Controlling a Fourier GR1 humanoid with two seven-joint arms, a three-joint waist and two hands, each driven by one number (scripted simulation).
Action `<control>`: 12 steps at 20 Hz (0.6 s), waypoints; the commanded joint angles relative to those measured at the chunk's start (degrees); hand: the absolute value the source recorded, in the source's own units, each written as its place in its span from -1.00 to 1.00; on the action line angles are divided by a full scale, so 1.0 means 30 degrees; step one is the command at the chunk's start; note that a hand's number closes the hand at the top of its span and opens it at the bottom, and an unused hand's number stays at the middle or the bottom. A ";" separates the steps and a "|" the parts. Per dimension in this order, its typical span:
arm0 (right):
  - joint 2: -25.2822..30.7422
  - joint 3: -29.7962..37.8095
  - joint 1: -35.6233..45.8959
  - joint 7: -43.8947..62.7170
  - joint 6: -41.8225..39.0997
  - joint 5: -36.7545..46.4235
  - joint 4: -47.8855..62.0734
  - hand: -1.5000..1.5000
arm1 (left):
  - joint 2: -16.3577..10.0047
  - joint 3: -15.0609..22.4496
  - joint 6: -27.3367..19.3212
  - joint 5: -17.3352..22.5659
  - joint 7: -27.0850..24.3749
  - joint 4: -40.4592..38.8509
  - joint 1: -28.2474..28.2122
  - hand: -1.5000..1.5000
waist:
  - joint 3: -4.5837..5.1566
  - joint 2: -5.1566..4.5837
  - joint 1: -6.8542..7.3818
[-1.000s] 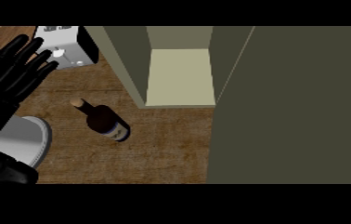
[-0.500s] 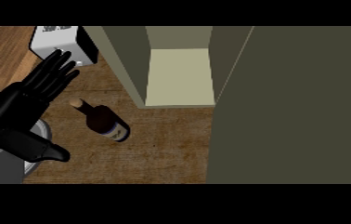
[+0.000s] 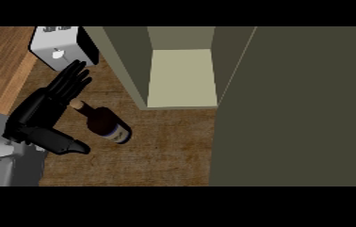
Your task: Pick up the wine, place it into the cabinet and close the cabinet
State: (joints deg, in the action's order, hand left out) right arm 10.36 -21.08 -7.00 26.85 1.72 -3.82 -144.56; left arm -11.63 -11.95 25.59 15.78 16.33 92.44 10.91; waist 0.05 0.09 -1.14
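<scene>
The left hand (image 3: 49, 109) is held wide open, fingers straight, just beside the wine (image 3: 109, 125) on the bench (image 3: 167, 148).

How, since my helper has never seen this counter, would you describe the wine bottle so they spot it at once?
Find the open cabinet with its pale shelf. On the brown counter just left of its front edge is the wine bottle, its neck beside the black left hand. It is dark with a label; the neighbouring toaster is white.

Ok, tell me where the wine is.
In the head view, the wine bottle sits left of centre on the counter, between the left hand and the open cabinet.
</scene>
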 commanded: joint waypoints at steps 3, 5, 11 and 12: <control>0.0322 -0.0586 -0.0935 0.1503 0.0222 -0.0131 -0.4277 -1.00 | -0.0535 -0.0537 0.0578 -0.1360 -0.2763 -0.4358 0.1196 -1.00 | 0.0006 -0.0029 -0.0105; 0.0813 0.0017 -0.0757 0.2852 0.0362 -0.0711 -0.5544 -1.00 | -0.0516 -0.0302 0.0492 -0.2084 -0.3414 -0.4628 0.0918 -1.00 | 0.0024 -0.0013 -0.0221; 0.1115 0.1511 -0.0966 0.1107 -0.0393 -0.2085 -0.4092 -1.00 | -0.0321 0.0124 0.0531 -0.3255 -0.5213 -0.7355 0.1297 -1.00 | -0.0015 -0.0053 -0.0032; 0.0706 0.0228 -0.1723 0.1319 0.0143 -0.1132 -0.5193 -1.00 | -0.0443 0.0129 0.0868 -0.2924 -0.4933 -0.6942 0.1050 -1.00 | -0.0008 0.0024 -0.0139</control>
State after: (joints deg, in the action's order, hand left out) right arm 11.41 -20.94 -7.38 26.30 1.74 -3.74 -144.75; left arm -12.75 -12.02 27.27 8.18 3.81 75.05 13.88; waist 0.04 0.07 -1.41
